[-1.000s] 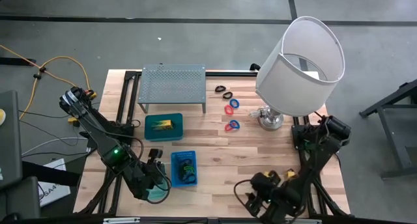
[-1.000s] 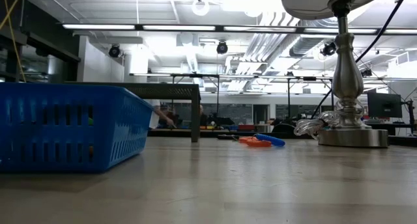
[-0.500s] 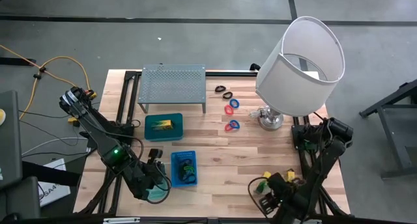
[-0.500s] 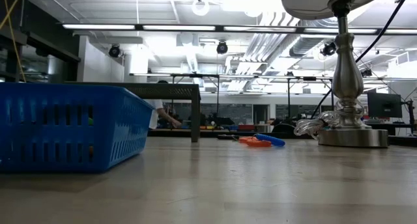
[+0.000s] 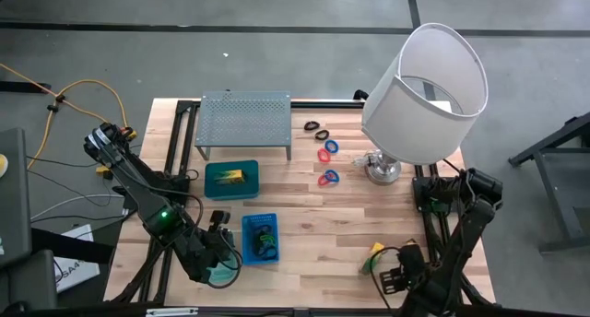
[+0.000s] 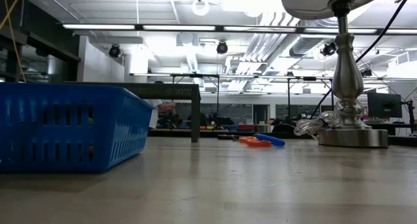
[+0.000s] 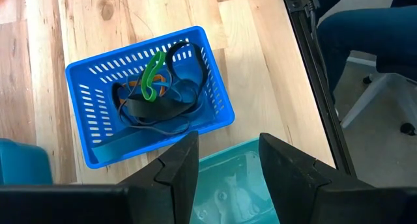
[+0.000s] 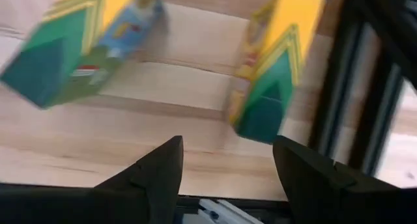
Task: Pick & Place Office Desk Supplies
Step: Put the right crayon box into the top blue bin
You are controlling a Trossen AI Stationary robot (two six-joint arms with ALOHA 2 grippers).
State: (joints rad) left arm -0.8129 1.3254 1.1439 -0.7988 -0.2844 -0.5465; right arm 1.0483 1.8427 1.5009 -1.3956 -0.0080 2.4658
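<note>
Lamp shade (image 5: 429,91): hides the table beneath it in the high view; the low view cuts it off at the top edge.
Yellow-green packets (image 8: 273,61): blurred in the right wrist view, print unreadable; one is cut by the frame edge.
Blue basket (image 6: 68,126): cut off at the low view's side; its contents are barely visible through the slots.
Black loops (image 5: 316,129): too small in the high view to tell their make.
Right gripper (image 5: 392,280): partly hidden under its own arm.

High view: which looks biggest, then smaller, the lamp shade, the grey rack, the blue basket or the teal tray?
1. lamp shade, though it stands nearer the camera
2. grey rack
3. teal tray and blue basket: too alike to rank
</note>
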